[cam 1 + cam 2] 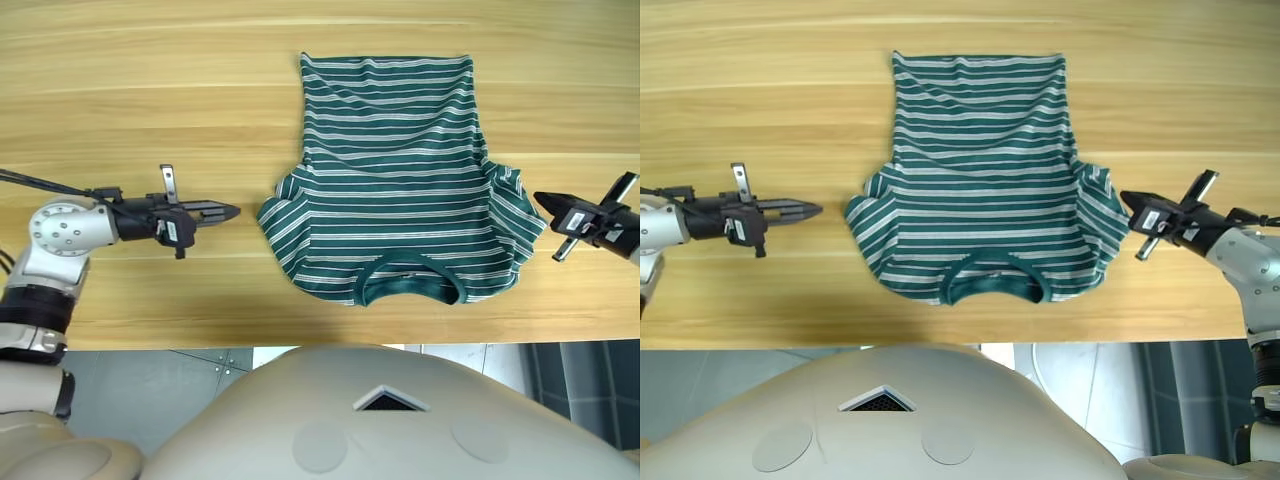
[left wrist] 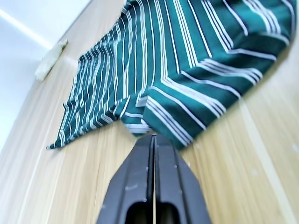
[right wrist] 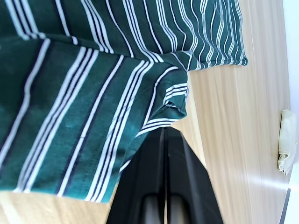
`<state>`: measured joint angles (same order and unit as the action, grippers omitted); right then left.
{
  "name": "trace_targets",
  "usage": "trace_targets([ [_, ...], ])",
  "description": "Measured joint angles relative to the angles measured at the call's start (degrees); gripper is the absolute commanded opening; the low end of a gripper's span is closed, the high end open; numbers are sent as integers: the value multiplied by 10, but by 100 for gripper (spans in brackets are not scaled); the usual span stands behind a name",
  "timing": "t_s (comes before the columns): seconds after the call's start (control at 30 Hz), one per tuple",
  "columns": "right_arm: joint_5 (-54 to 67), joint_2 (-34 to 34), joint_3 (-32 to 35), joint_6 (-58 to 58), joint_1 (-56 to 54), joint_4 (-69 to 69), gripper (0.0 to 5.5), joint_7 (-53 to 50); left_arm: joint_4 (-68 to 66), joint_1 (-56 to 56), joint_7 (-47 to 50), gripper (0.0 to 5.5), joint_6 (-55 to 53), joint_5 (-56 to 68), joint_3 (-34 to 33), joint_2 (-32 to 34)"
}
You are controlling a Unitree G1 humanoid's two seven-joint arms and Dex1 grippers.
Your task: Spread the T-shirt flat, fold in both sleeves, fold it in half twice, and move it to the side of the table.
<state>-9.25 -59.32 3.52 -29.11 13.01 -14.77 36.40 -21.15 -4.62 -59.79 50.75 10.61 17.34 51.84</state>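
A green T-shirt with white stripes lies on the wooden table, its collar toward me and its hem at the far side. Both sleeves are bunched in against the body. My left gripper is moving low over the wood, shut, a short gap away from the left sleeve; its tip points at that sleeve's edge. My right gripper is shut too, its tip right at the cuff of the right sleeve, with no cloth visibly between the fingers.
The table's front edge runs just below the shirt's collar. Bare wood stretches to both sides of the shirt and beyond its hem. A small pale object lies near the far edge.
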Motion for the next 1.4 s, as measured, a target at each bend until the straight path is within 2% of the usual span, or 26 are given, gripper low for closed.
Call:
trace_targets([
  [0.17, -9, 3, -7, 2, 0, 0, 0, 4, 15, -18, -18, 4, -16, -9, 18, -48],
  [0.3, -9, 5, -14, 3, 0, 5, 0, 9, -42, -41, -6, 4, -10, -107, 44, -88],
  [0.5, -20, 13, -30, 6, -3, 7, 0, 13, -113, -82, 65, 4, 30, -217, 49, -86],
  [0.67, -51, 26, -49, 16, -26, -25, 0, 3, -113, -58, 72, 4, 49, -212, 46, -27],
  [0.77, -54, 28, -56, 16, -34, -29, 0, -2, -80, -30, 52, 4, 39, -169, 46, -3],
  [0.93, -55, 30, -63, 16, -42, -33, 0, -6, -44, -3, 19, 4, 19, -126, 47, 10],
  [1.17, -13, 34, -58, 3, -19, 11, 0, 10, -50, -24, 34, 4, 0, -127, 15, 8],
  [1.27, -1, 34, -47, 0, -10, 27, 0, 13, -41, -20, 29, 40, -11, -119, 6, 9],
  [1.4, 9, 35, -38, 0, -1, 37, 0, 14, 35, 31, -8, 102, -25, -34, -4, 36],
])
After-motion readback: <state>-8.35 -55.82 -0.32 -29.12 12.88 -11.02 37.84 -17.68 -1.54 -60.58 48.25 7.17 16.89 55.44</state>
